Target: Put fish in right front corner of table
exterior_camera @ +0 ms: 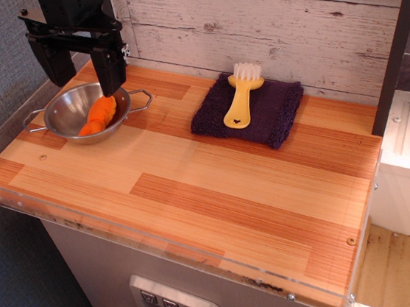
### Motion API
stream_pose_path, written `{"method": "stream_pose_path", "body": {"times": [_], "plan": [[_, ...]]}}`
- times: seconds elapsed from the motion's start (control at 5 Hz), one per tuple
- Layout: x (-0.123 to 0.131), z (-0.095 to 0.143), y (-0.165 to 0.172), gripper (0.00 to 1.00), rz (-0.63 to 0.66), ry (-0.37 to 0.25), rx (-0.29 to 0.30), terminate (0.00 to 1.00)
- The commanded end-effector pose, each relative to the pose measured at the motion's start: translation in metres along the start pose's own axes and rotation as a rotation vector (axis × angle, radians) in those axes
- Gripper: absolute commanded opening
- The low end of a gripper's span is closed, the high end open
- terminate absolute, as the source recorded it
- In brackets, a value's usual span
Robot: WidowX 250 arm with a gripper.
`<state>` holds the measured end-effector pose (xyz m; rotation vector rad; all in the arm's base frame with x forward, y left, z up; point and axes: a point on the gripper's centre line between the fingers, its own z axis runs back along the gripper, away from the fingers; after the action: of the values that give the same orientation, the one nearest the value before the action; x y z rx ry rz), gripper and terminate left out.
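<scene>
Nearest the camera, the striped light and reddish-brown wooden tabletop (194, 192) with its clear acrylic rim shows a bare right front corner, the target zone. At the far left, the small bright orange toy fish (98, 114) lies inside the round stainless-steel bowl (63, 110). Above it, the black tool (79, 57) hangs with its jaws spread and both fingers clear of the fish. Judged step: grasping. Next: close on the fish, lift it clear of the bowl rim, then carry it diagonally across.
</scene>
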<state>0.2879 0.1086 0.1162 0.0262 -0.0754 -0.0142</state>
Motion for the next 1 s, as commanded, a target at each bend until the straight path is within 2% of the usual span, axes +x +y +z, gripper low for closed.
{"method": "stream_pose_path", "body": {"times": [0.0,0.4,0.8], "plan": [[0.0,0.0,0.0,1.0,0.0,0.0,0.0,0.0],[0.023,-0.008,0.042,1.0,0.096,-0.027,0.071,0.0],[0.033,-0.046,0.064,1.0,0.165,-0.001,0.089,0.0]]}}
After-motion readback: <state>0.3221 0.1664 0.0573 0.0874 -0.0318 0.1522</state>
